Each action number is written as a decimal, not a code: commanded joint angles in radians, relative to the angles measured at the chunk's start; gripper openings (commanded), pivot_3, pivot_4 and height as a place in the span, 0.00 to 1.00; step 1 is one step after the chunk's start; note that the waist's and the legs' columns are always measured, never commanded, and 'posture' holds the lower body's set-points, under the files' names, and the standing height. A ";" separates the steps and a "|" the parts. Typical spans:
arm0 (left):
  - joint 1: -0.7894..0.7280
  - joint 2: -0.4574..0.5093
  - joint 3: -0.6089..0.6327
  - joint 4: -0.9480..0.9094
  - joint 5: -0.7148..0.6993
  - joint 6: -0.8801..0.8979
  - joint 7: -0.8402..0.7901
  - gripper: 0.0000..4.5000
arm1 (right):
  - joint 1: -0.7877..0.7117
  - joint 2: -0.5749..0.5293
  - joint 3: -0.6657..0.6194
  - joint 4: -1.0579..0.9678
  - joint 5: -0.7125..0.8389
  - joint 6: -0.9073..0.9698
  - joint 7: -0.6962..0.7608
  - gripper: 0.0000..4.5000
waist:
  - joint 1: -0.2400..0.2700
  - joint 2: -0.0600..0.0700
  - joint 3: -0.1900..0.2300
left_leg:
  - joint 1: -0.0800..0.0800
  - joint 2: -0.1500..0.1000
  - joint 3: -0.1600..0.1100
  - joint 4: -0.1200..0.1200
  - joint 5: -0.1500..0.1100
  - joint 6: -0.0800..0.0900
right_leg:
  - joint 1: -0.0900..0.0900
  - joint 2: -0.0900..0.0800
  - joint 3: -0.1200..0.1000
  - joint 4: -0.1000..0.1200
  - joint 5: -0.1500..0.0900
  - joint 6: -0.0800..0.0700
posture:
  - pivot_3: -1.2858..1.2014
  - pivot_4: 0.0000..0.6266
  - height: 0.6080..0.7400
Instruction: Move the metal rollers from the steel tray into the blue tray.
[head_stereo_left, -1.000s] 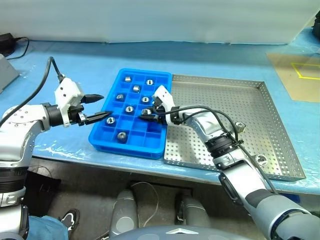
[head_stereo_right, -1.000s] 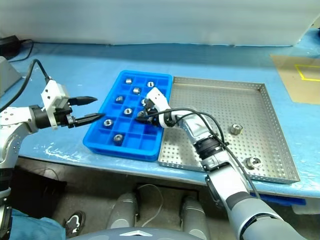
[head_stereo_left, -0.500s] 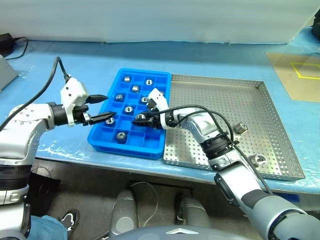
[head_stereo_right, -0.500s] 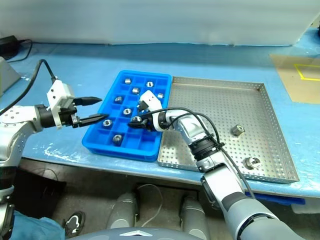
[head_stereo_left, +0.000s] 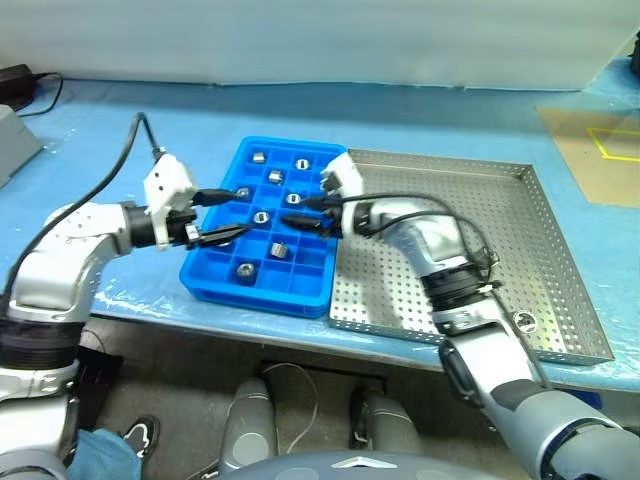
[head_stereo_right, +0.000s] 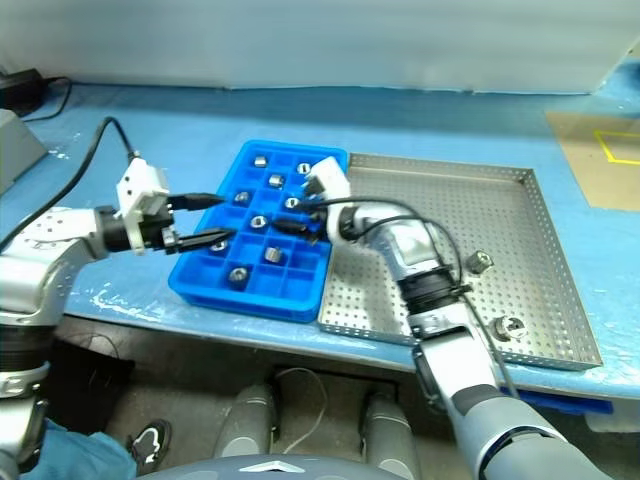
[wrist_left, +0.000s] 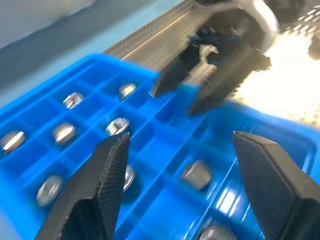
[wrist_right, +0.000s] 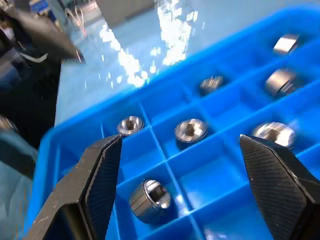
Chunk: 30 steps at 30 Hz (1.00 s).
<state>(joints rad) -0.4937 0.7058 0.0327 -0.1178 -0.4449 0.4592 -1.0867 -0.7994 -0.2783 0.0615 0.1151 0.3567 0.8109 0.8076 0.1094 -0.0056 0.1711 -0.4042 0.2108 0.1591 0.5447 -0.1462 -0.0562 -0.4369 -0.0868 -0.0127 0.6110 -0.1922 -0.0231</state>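
The blue tray (head_stereo_left: 256, 294) sits left of the steel tray (head_stereo_left: 480, 200), touching it. Several metal rollers lie in its compartments, among them one on its side (head_stereo_left: 279, 250) and one near the front (head_stereo_left: 243, 268). My right gripper (head_stereo_left: 297, 217) hovers open and empty above the blue tray's right half, just above that tipped roller. My left gripper (head_stereo_left: 240, 212) is open and empty over the tray's left half, pointing at the right one. Two rollers (head_stereo_right: 511, 326) (head_stereo_right: 479, 262) lie in the steel tray near its front right. The right wrist view shows rollers (wrist_right: 190, 130) in the cells below.
A black cable and adapter (head_stereo_left: 18, 80) lie at the back left, with a grey box (head_stereo_left: 10, 140) beside them. A tan sheet with yellow tape (head_stereo_left: 595, 140) lies at the back right. The blue-covered table's front edge runs just before both trays.
My right gripper opened, let a roller drop into a blue tray compartment, then rose and drew back to the right. My left gripper moved right, over the blue tray.
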 joint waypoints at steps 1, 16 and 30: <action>-0.074 -0.061 -0.057 0.030 0.009 -0.040 -0.009 0.77 | 0.060 -0.079 -0.064 -0.136 0.052 0.030 0.011 0.86 | -0.007 -0.001 0.000 | 0.001 0.000 0.000 0.000 0.000 0.000 | 0.001 0.000 0.000 0.000 0.000 0.000 | 0.49 0.24 1.00; -0.309 -0.305 -0.224 0.394 0.092 -0.245 -0.200 0.77 | 0.444 -0.282 -0.306 -0.407 0.028 0.085 -0.240 0.86 | -0.084 0.000 -0.001 | 0.004 0.007 0.004 0.003 -0.001 0.002 | 0.000 0.010 0.007 -0.002 0.002 -0.002 | 0.36 0.24 1.00; -0.347 -0.331 -0.215 0.468 0.114 -0.275 -0.248 0.77 | 0.490 -0.199 -0.271 -0.232 -0.048 -0.104 -0.374 0.86 | -0.123 0.000 -0.001 | 0.005 0.010 0.009 0.009 -0.005 0.009 | 0.001 0.013 0.012 -0.003 0.003 -0.002 | 0.36 0.24 1.00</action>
<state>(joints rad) -0.8370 0.3666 -0.2019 0.3799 -0.3294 0.1915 -1.3275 -0.2880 -0.4716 -0.2167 -0.1397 0.3344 0.7616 0.4412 -0.0139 -0.0053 0.1700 -0.3996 0.2210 0.1683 0.5543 -0.1516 -0.0466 -0.4361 -0.0738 -0.0003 0.6078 -0.1888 -0.0252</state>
